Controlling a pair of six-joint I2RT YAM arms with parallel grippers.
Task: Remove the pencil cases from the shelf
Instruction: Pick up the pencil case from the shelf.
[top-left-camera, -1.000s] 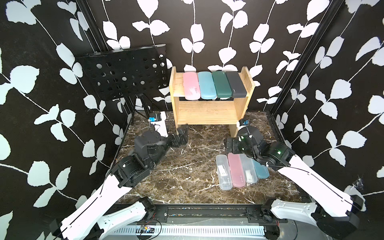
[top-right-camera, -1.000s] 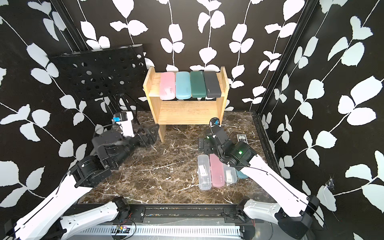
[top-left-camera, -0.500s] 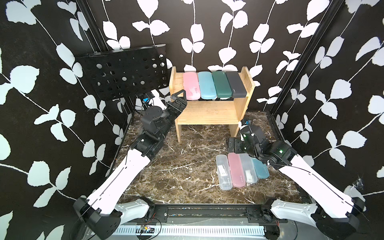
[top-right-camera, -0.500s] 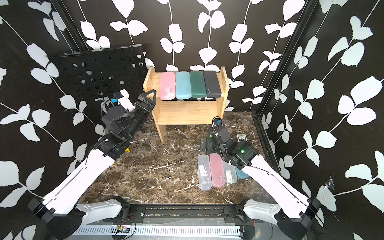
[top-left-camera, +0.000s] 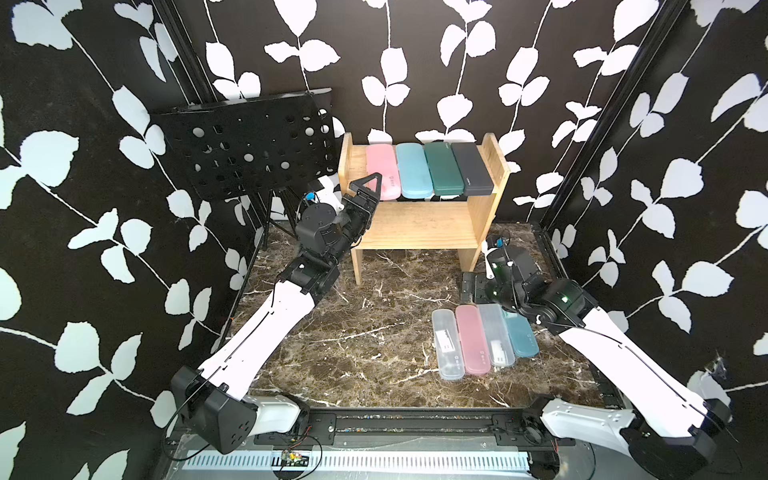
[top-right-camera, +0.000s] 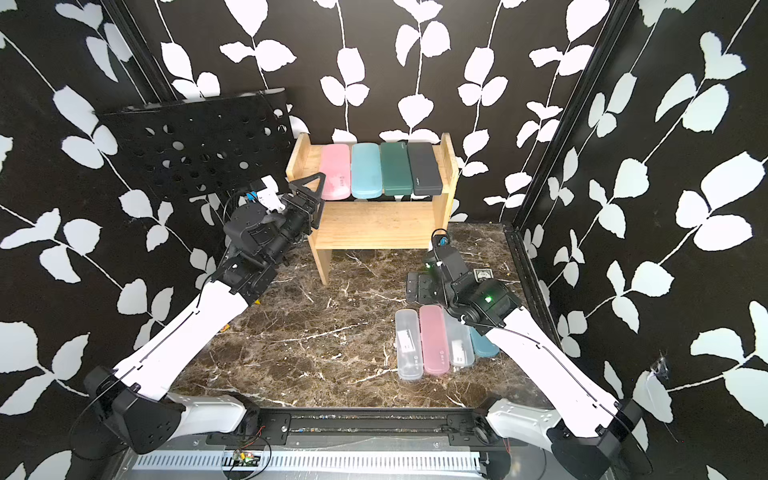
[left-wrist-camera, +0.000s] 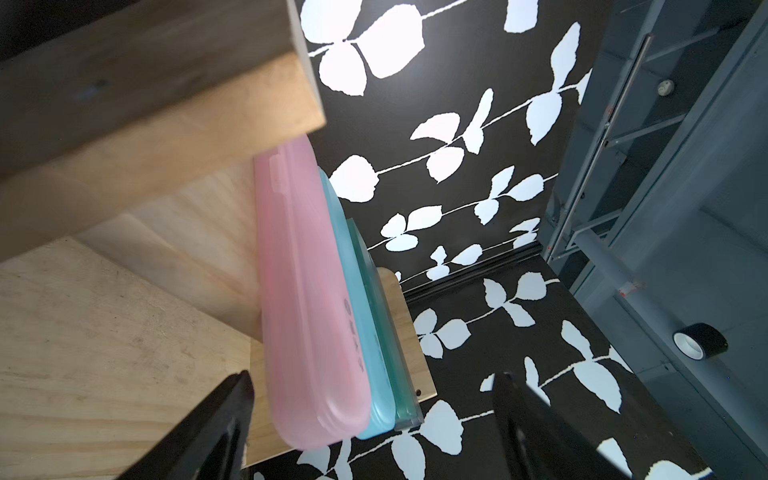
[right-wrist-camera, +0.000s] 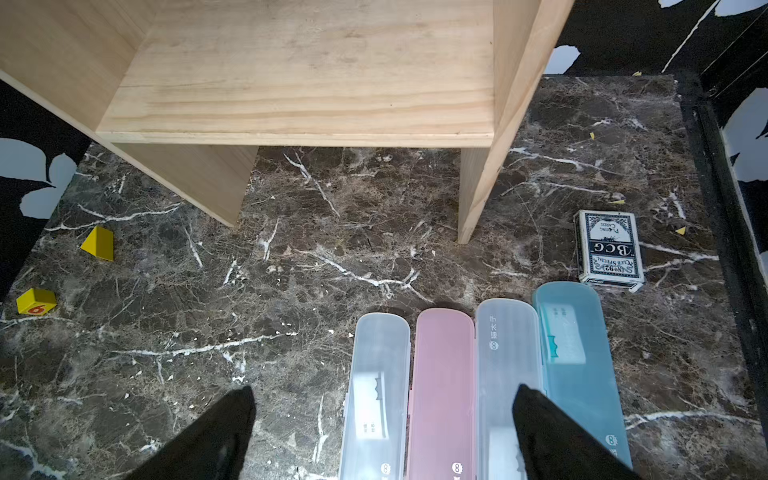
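On the top board of the wooden shelf (top-left-camera: 415, 220) (top-right-camera: 374, 224) lie a pink (top-left-camera: 382, 170) (left-wrist-camera: 303, 291), a light blue (top-left-camera: 411, 168), a dark green (top-left-camera: 442, 168) and a dark grey pencil case (top-left-camera: 471, 166), side by side. My left gripper (top-left-camera: 365, 187) (left-wrist-camera: 372, 376) is open at the pink case's near end, one finger to each side, touching nothing. On the table lie two clear cases (right-wrist-camera: 378, 382) (right-wrist-camera: 505, 353), a pink one (right-wrist-camera: 442, 382) and a blue one (right-wrist-camera: 573, 345). My right gripper (top-left-camera: 471, 286) (right-wrist-camera: 384, 390) hangs open over their far ends.
A black perforated music stand (top-left-camera: 249, 149) stands left of the shelf, close behind my left arm. A card box (right-wrist-camera: 609, 249) lies by the shelf's right leg. Two small yellow blocks (right-wrist-camera: 99, 243) (right-wrist-camera: 35, 301) sit on the marble at the left.
My left arm has risen from the table to the front left of the shelf's top board and brought its jaws around the pink case's end. The right arm has stayed put.
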